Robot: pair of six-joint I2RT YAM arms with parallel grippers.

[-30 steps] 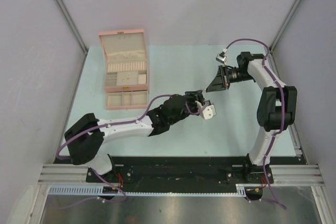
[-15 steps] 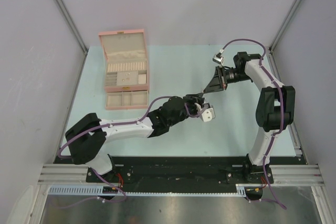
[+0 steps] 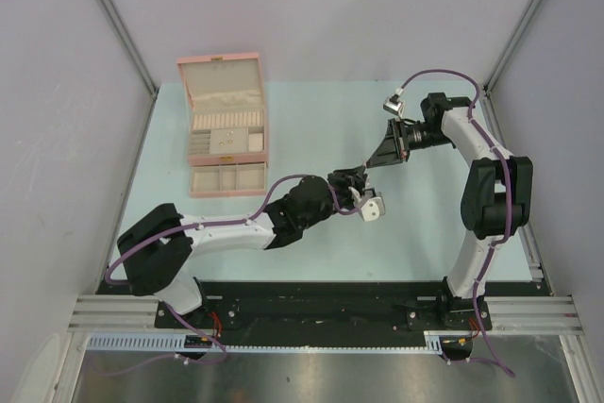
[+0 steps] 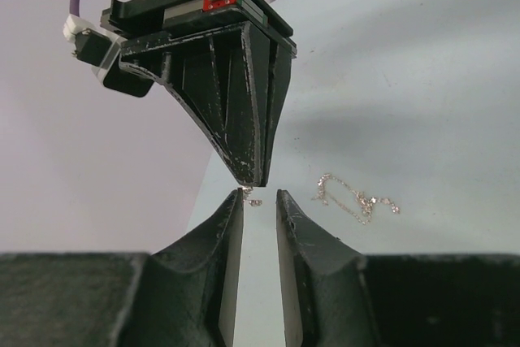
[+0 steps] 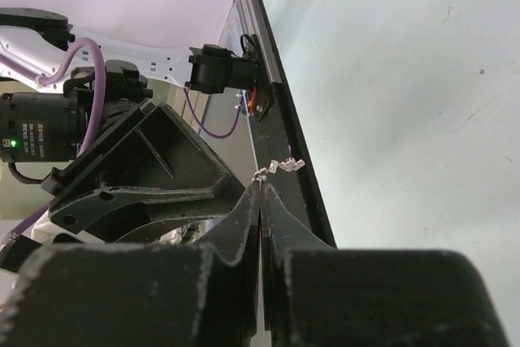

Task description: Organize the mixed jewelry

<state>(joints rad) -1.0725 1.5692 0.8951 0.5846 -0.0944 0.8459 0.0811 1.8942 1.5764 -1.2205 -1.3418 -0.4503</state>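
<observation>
Silvery chain (image 4: 357,199), silvery bit (image 5: 280,166); pink box (image 3: 219,58); pale mint table (image 3: 311,120).

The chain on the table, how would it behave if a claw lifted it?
The chain lies in loose kinks, so it would likely dangle limp. It looks very thin, so it is probably light and apt to slip free.

Pink box (image 3: 222,82): one.
Arms: two, left arm (image 3: 226,229) and right arm (image 3: 491,186).
Grippers: two, left gripper (image 4: 260,197) and right gripper (image 5: 261,186).
Jewelry: two pieces, one chain (image 4: 357,199) and one small bit (image 4: 253,200), both right of the pink box.
</observation>
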